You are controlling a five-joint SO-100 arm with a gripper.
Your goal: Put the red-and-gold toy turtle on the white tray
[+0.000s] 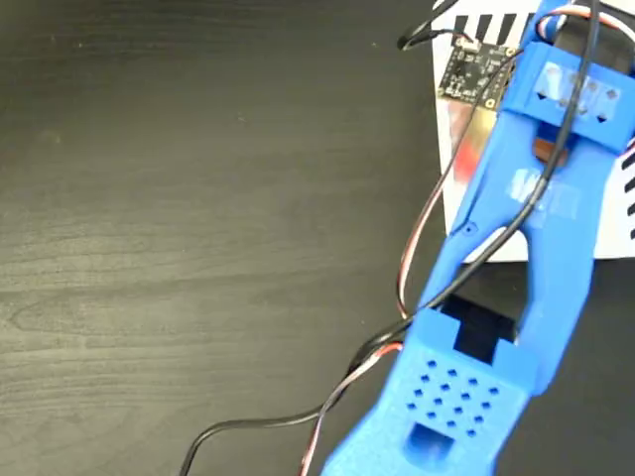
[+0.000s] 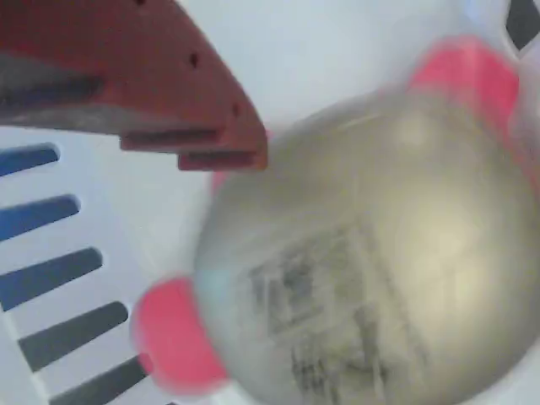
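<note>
Pincer [image 2: 278,211]: grip unclear. Turtle [image 2: 371,253] fills the wrist view over the tray [image 2: 337,51]; its glossy shell looks light, hard, slippery; hold its sides.

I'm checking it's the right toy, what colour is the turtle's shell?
Shiny gold with a dark printed mark, on the red-and-gold toy turtle; the wrist view shows it best, though blurred.

the fixed view is evenly lit and fairly sharp: the dark table [image 1: 179,238] shows a soft pale sheen across its grain from about 9 o'clock, and the white tray [image 1: 476,213] at 2 o'clock is nearly blown out. the wrist view is bright but smeared; the red-and-gold toy turtle [image 2: 371,253] fills it out of focus, its dark print unreadable, perhaps from motion blur. the red finger [image 2: 152,76] at 11 o'clock is soft-edged too.
</note>
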